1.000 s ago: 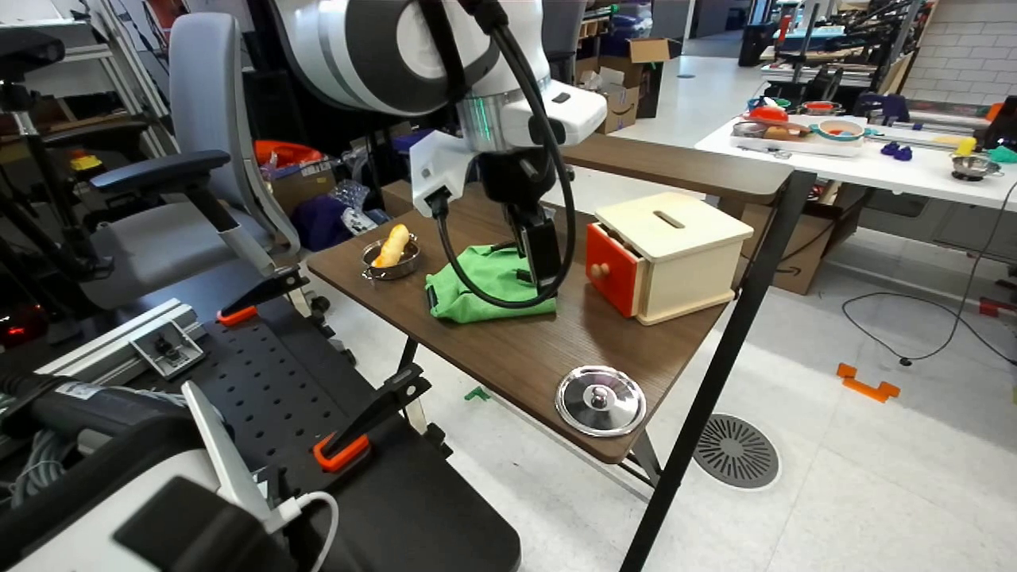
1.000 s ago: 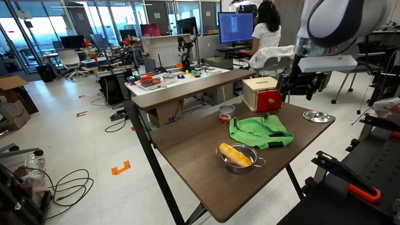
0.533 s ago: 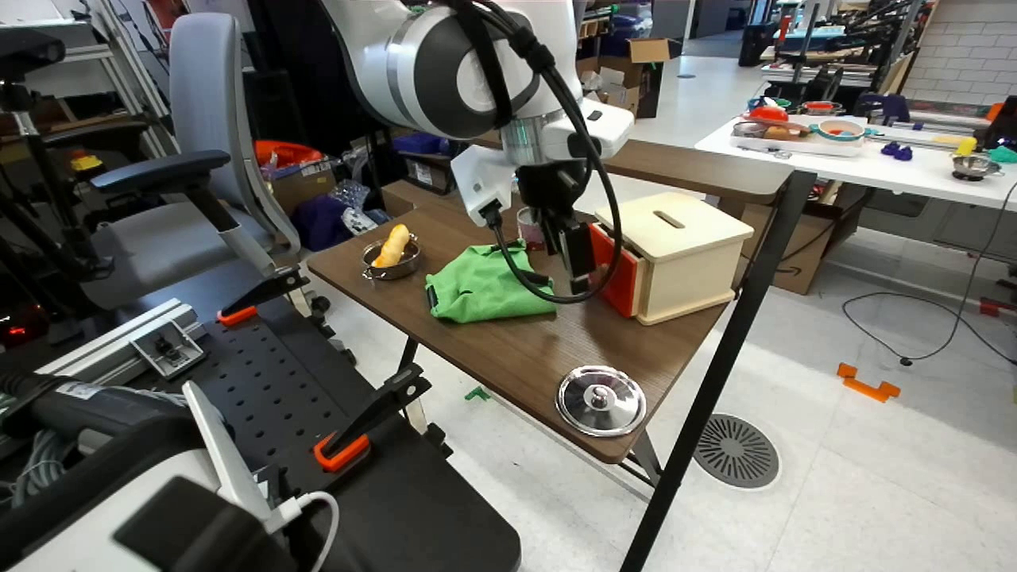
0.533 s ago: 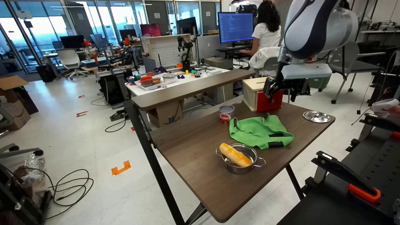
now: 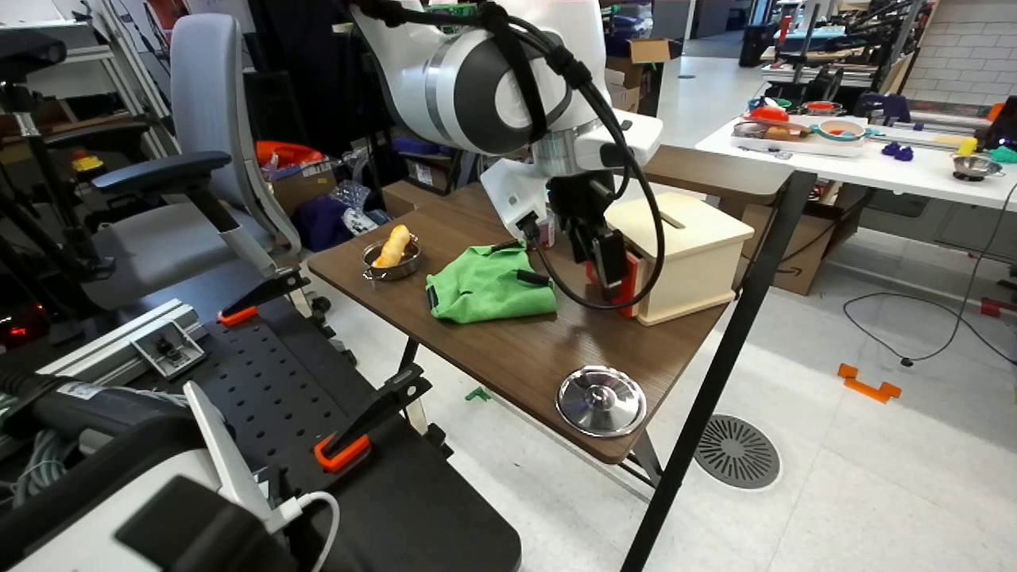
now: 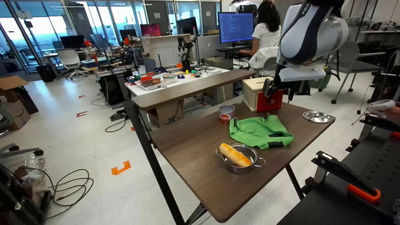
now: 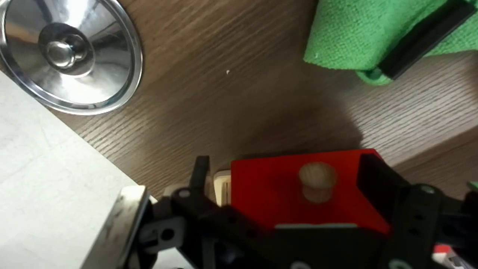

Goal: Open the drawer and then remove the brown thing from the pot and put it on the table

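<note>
The wooden box (image 5: pixel 699 250) has a red drawer front (image 7: pixel 269 183) that stands slightly out from its body. A round wooden knob (image 7: pixel 317 179) is on it. My gripper (image 7: pixel 286 162) is open in front of the drawer, its fingers on either side of the knob and apart from it. In both exterior views the gripper (image 5: pixel 610 266) (image 6: pixel 279 92) covers part of the red front. A brown, bread-shaped thing (image 6: pixel 235 154) leans in the small metal pot (image 6: pixel 240 170). They also show in an exterior view as bread (image 5: pixel 392 245) and pot (image 5: pixel 392 271).
A metal lid (image 7: pixel 71 56) lies near the table's (image 6: pixel 187 153) corner. A green cloth (image 6: pixel 259 129) lies between pot and box. A can (image 6: pixel 226 114) stands beside the cloth. A raised shelf (image 6: pixel 193 89) runs along one table edge.
My gripper has moved from over the green cloth's side towards the box and lower, to the drawer front. The box, cloth, pot, bread and lid have not moved.
</note>
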You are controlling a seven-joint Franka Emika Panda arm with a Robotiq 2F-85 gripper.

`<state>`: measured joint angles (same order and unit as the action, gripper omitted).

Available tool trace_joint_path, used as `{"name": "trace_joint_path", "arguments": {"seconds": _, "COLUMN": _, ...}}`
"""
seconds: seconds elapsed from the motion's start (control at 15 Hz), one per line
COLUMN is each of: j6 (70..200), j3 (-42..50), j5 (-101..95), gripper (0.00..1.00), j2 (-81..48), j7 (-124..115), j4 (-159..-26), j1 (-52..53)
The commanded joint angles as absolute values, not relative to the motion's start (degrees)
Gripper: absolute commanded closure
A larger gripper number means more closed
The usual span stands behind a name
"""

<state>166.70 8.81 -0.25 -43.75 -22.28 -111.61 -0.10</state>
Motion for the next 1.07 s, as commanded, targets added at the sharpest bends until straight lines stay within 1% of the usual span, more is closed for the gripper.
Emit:
{"name": "trace_joint_path", "arguments": {"seconds": 0.0, "j6": 167.37, "j3": 9.94, "j5": 1.59, "gripper": 0.0, "j2": -46.4, "j7": -20.82, "j4": -108.4, "j1": 1.65}}
{"name": "trace_joint_path", "arguments": {"seconds": 0.07, "j6": 167.64, "j3": 10.5, "j5": 1.45, "gripper": 0.0, "j2": -46.99, "j7": -21.25, "j4": -107.79, "j1": 2.22}}
{"name": "trace_joint_path", "arguments": {"seconds": 0.13, "j6": 167.91, "j3": 10.92, "j5": 1.29, "gripper": 0.25, "j2": -47.44, "j7": -21.37, "j4": -107.26, "j1": 2.63}}
{"name": "trace_joint_path", "arguments": {"seconds": 0.2, "j6": 167.98, "j3": 11.29, "j5": 1.23, "gripper": 0.26, "j2": -47.75, "j7": -21.5, "j4": -106.88, "j1": 2.97}}
{"name": "trace_joint_path", "arguments": {"seconds": 0.47, "j6": 167.72, "j3": 12.37, "j5": 1.19, "gripper": 0.58, "j2": -48.31, "j7": -21.5, "j4": -105.88, "j1": 3.6}}
{"name": "trace_joint_path", "arguments": {"seconds": 0.73, "j6": 166.9, "j3": 12.46, "j5": 1.57, "gripper": 0.87, "j2": -47.55, "j7": -22.05, "j4": -106.73, "j1": 4.22}}
{"name": "trace_joint_path", "arguments": {"seconds": 0.8, "j6": 167.27, "j3": 12.95, "j5": 1.38, "gripper": 0.93, "j2": -47.29, "j7": -22.4, "j4": -107.3, "j1": 5.01}}
{"name": "trace_joint_path", "arguments": {"seconds": 0.87, "j6": 166.88, "j3": 13.16, "j5": 1.44, "gripper": 0.97, "j2": -46.81, "j7": -22.76, "j4": -107.9, "j1": 5.54}}
{"name": "trace_joint_path", "arguments": {"seconds": 0.93, "j6": 166.67, "j3": 13.95, "j5": 1.33, "gripper": 0.93, "j2": -46.31, "j7": -23.41, "j4": -108.68, "j1": 6.48}}
{"name": "trace_joint_path", "arguments": {"seconds": 1.0, "j6": 166.21, "j3": 14.42, "j5": 1.3, "gripper": 0.93, "j2": -45.93, "j7": -23.89, "j4": -109.14, "j1": 7.16}}
